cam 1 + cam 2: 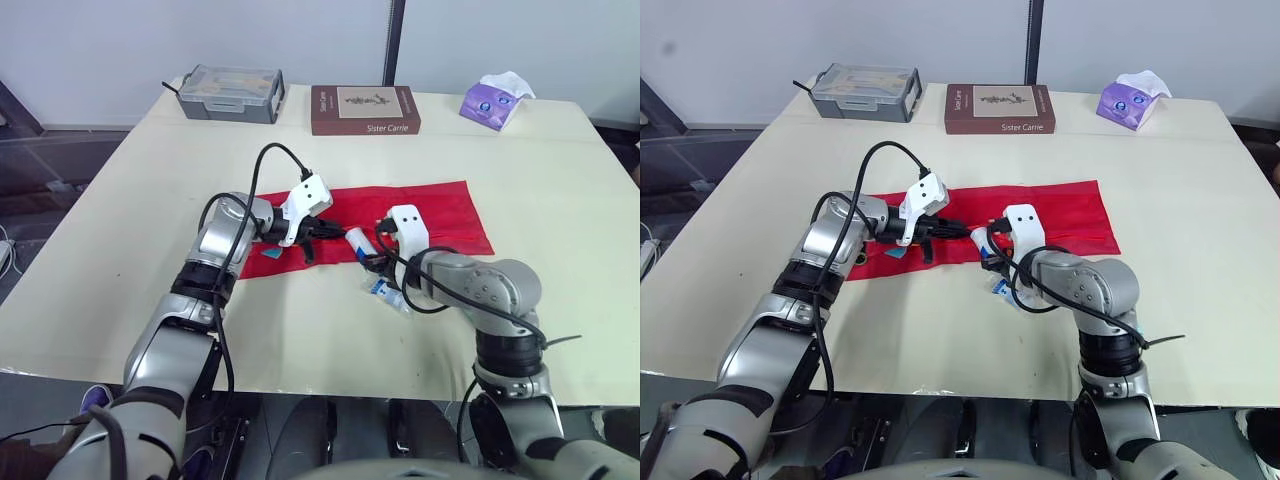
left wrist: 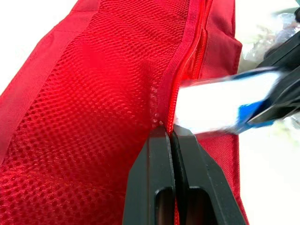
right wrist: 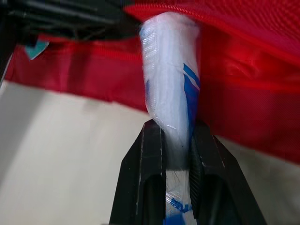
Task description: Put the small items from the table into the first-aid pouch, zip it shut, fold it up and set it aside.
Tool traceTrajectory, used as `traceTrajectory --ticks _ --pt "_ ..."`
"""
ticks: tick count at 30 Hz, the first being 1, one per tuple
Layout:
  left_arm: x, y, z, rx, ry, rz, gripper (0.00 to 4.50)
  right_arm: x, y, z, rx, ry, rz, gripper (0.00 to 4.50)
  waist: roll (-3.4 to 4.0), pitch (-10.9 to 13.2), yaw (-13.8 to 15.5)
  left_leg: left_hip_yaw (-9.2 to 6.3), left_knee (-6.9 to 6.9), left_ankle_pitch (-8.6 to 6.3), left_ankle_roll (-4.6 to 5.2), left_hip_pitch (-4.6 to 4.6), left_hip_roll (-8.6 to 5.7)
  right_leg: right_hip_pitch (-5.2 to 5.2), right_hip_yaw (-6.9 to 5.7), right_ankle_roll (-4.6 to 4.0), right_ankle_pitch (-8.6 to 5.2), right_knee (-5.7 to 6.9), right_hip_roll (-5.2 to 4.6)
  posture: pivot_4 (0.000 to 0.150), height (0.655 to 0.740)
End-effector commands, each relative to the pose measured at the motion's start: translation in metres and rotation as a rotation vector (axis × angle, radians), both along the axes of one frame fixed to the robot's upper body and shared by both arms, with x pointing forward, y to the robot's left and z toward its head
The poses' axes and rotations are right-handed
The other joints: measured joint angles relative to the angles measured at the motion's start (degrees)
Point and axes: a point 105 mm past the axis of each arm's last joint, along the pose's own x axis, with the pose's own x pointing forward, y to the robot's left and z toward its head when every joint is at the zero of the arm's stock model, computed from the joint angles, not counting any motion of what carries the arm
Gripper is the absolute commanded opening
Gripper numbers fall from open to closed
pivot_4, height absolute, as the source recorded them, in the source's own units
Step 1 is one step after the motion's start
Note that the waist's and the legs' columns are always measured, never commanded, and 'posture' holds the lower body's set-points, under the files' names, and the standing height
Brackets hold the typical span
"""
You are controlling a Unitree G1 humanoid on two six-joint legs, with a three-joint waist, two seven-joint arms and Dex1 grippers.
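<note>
- The table [image 1: 560,180] carries the red first-aid pouch [image 1: 440,215], which lies flat and unfolded at its middle, zip not yet closed.
- Your left gripper [image 2: 166,135] has its fingers pressed together on the pouch's mesh edge, right at the zip line.
- Your right gripper [image 3: 173,129] is clamped on a white-and-blue packet [image 3: 171,70] whose far end meets the pouch opening.
- A wrapped item [image 1: 390,293] lies just beside the right gripper, and a small teal piece [image 1: 272,253] lies on the pouch's near edge; both are probably waiting to be packed.
- Risk: the packet looks soft, so pushing could buckle it against the zip edge. If the left pinch slips, the opening may drop shut.
- The wrist views show the packet's tip at the mesh lip. The eye views show the loose items instead.
</note>
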Motion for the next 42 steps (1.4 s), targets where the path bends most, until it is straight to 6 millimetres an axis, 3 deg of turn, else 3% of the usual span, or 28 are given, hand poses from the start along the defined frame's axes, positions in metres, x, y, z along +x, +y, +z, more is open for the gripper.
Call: traceTrajectory --ticks 1,7,10,13,18,21,24,27,29,37,42 --pt "-0.005 -0.012 0.011 -0.032 -0.058 -0.064 0.00 0.022 0.008 0.016 0.046 -0.059 -0.051 0.06 0.02 0.0 -0.2 -0.01 -0.01 0.00 0.00 0.00 0.00 0.00 0.00 0.00 0.00 0.00 0.00 0.150 0.7400" --pt "-0.006 -0.013 0.005 -0.029 -0.058 -0.069 0.00 0.037 0.020 0.014 0.075 -0.072 -0.031 0.06 0.04 0.0 -0.3 0.00 -0.04 0.01 -0.02 0.00 0.00 -0.01 0.00 0.00 0.00 -0.01 0.00 0.150 0.7400" --pt "-0.004 -0.012 0.004 -0.030 -0.059 -0.057 0.00 0.035 0.020 0.016 0.059 -0.121 0.036 1.46 0.04 0.0 -0.2 -0.01 -0.04 0.01 -0.02 0.00 0.00 0.00 -0.01 0.00 0.00 -0.01 -0.01 0.150 0.7400" --pt "0.001 -0.008 0.005 -0.024 -0.068 -0.042 0.00 0.019 0.013 0.028 0.048 -0.220 0.163 2.93 0.05 0.0 -0.2 -0.01 -0.04 0.01 -0.01 0.00 0.00 0.00 0.00 0.00 0.00 -0.02 -0.02 0.150 0.7400" --pt "0.005 -0.006 0.007 -0.018 -0.079 -0.037 0.00 -0.006 -0.009 0.029 -0.105 -0.349 0.362 2.93 0.07 0.0 -0.3 0.00 -0.04 -0.01 0.01 -0.02 -0.04 0.00 0.01 0.01 0.00 -0.06 -0.08 0.150 0.7400" --pt "0.004 -0.008 0.007 -0.013 -0.089 -0.047 0.00 0.009 -0.017 0.020 -0.218 -0.413 0.346 2.93 0.07 0.0 -0.5 0.00 -0.04 -0.01 0.01 0.03 0.01 0.00 0.01 0.01 0.00 -0.02 0.01 0.150 0.7400" --pt "0.004 -0.010 0.009 -0.015 -0.093 -0.050 0.00 0.021 -0.016 0.012 -0.319 -0.460 0.364 2.12 0.07 0.0 -0.4 -0.01 -0.05 -0.01 0.01 0.02 0.07 -0.01 0.01 0.00 -0.01 -0.02 0.10 0.150 0.7400" --pt "0.003 -0.010 0.009 -0.015 -0.095 -0.052 0.00 0.028 -0.006 0.015 -0.287 -0.470 0.359 0.73 0.07 0.0 -0.3 0.02 -0.04 0.00 0.00 -0.01 0.07 -0.02 0.02 0.00 0.00 -0.05 0.08 0.150 0.7400" --pt "0.002 -0.012 0.009 -0.017 -0.098 -0.058 0.00 0.035 0.006 0.016 -0.279 -0.482 0.359 0.18 0.08 0.0 -0.3 0.03 -0.04 0.00 0.00 -0.01 0.07 -0.02 0.03 0.00 0.00 -0.05 0.08 0.150 0.7400" --pt "-0.001 -0.016 0.007 -0.012 -0.107 -0.070 0.00 0.063 0.029 0.023 -0.262 -0.563 0.321 0.18 0.10 0.1 -0.3 0.03 -0.04 0.01 -0.01 0.00 0.05 -0.02 0.02 0.00 0.00 -0.04 0.05 0.150 0.7400" --pt "0.004 -0.009 0.006 -0.001 -0.127 -0.043 0.00 0.055 0.016 0.031 -0.206 -0.602 0.397 0.18 0.13 0.1 -0.2 0.02 -0.04 0.06 -0.10 -0.02 0.05 -0.02 0.02 0.00 0.00 -0.05 0.05 0.150 0.7400"
